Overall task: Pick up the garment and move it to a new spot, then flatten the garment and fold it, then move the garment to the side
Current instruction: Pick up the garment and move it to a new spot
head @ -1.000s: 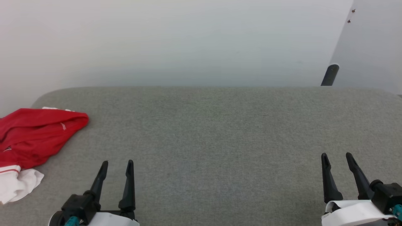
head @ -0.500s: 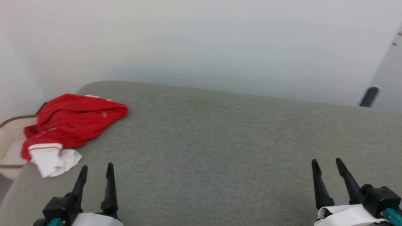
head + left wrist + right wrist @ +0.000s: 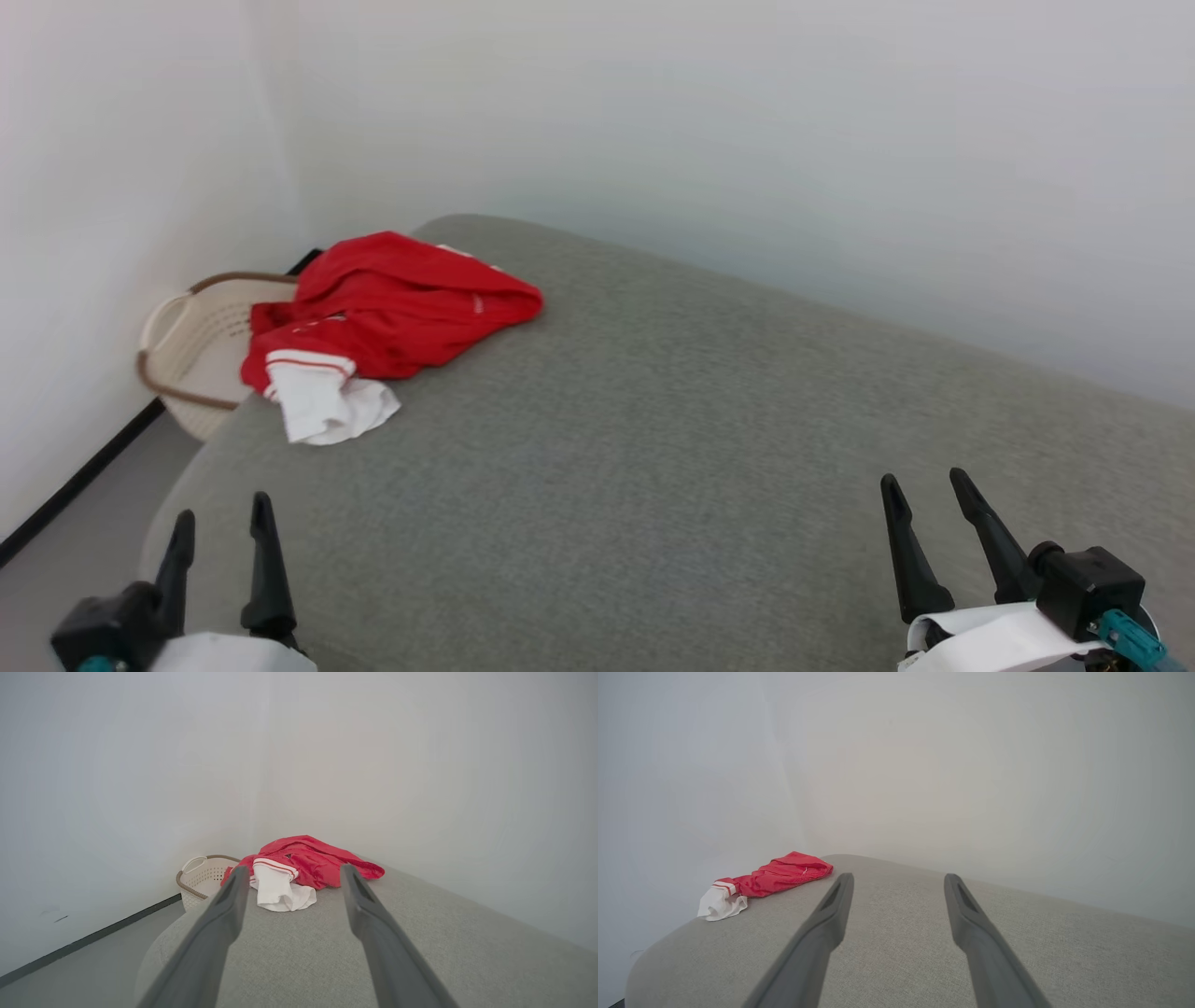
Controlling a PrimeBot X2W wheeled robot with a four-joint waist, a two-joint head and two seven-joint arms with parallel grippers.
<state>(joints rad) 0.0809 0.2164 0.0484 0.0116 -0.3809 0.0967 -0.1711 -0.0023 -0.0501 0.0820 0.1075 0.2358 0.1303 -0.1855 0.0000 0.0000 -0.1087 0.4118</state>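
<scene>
- Right now, nearest first: left claw (image 3: 221, 511) at lower left of the head view, right claw (image 3: 924, 481) at lower right. Both are spread wide with nothing between the fingers, and both are well apart from any cloth.
- What changed: the whole head view has swung left over the last second. Both claws sit in roughly the same frame corners as before, so that's the camera turning, not the arms reaching.
- The garment (image 3: 401, 303) hasn't shifted on the grey surface (image 3: 672, 448). It has only slid from the far left edge of the frame to upper left-centre, and it's now fully in shot.
- It lies crumpled at the surface's far left corner, red body bunched. One white sleeve (image 3: 327, 413) with a striped seam flops toward the camera.
- Newly in frame behind it: a cream perforated basket (image 3: 191, 350) on the floor by the wall. The garment's left edge seems to overhang toward it.
- Left wrist view has the garment framed between its fingers, ahead. Right wrist view puts it off at mid-left.
- Read: pick-up not yet started, robot looks to be lining up. Left claw is better placed.
- Risk: the fabric is thin, so the claw could pinch a single layer or nudge the garment off into the basket.
</scene>
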